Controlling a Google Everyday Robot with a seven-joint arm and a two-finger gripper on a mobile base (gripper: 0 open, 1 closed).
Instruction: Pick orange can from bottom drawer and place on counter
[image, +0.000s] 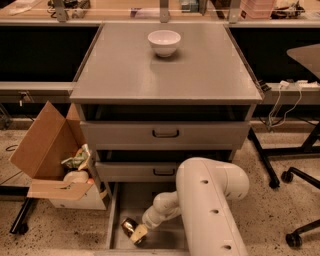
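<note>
Speckled floor lies all around a grey cabinet with three drawers. On top is the flat grey worktop. A white bowl sits near its back edge.

Down low, the bottom drawer is pulled out. The orange can lies on the drawer floor, near the front left corner. The claw is right at the can, touching it or almost touching it. I cannot tell if the claw is clenched on the can or released. The big white arm reaches down into the drawer from the right and hides a lot of it.

I think the step now is getting a good hold on the can. The can is round and shiny, so it could roll or slip away. The claw should squeeze it across the middle and be sure of the hold before it lifts.

After that the can has to go up past the middle drawer, the top drawer and the worktop edge. It could bump them, so it should come out toward the front first.

A cardboard box with trash stands just left of the cabinet. Chair legs with wheels stand on the right. I think neither is in the way. The can should be set down away from the bowl.
</note>
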